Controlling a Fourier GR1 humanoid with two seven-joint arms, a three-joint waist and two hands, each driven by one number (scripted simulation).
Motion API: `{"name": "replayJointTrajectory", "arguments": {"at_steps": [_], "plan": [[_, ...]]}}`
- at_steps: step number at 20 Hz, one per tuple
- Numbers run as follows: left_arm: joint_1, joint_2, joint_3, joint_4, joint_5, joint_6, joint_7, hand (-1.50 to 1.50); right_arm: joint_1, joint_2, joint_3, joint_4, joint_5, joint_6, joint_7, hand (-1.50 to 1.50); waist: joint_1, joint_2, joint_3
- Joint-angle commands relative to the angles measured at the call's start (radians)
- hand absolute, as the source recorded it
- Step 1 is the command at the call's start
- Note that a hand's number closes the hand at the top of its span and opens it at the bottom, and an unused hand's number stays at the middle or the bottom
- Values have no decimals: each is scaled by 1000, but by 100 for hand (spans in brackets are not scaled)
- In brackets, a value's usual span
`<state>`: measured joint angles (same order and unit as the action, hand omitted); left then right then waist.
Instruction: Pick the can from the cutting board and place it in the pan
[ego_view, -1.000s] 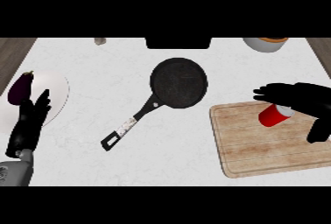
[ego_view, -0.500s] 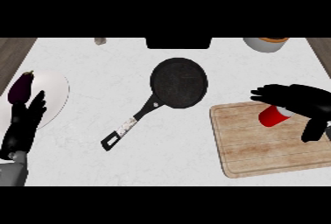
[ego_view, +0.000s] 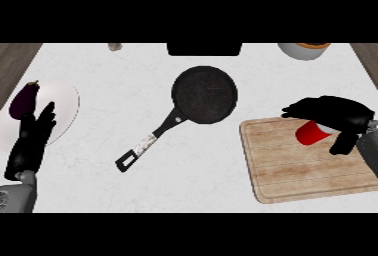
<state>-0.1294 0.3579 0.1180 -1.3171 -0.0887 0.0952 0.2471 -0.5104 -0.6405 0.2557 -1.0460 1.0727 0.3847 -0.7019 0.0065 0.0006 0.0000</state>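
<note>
Red can (ego_view: 313, 134) is at the upper right part of the wooden cutting board (ego_view: 295, 170), on the right side of the counter. The right hand (ego_view: 332, 112) is still open over it: the black fingers stretch out past it and the thumb comes down beside it. The can stands on the board. The black pan (ego_view: 204, 95) lies well apart to the left, in the middle of the counter, its handle pointing to the lower left. The left hand (ego_view: 31, 142) rests at the left edge with straight fingers, over a white plate (ego_view: 63, 105) that holds an eggplant (ego_view: 23, 98).
</note>
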Motion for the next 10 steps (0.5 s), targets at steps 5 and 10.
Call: {"name": "replayJointTrajectory", "arguments": {"at_steps": [5,10], "plan": [[-5,-9,14,3,-3,-31,14,0,33,24,-44,-36,56,-154,-68,150,-5,-1,0],[-33,7,59,53,-3,-60,-23,0,6,69,-85,49,96,-176,-108,150,-4,0,0]]}}
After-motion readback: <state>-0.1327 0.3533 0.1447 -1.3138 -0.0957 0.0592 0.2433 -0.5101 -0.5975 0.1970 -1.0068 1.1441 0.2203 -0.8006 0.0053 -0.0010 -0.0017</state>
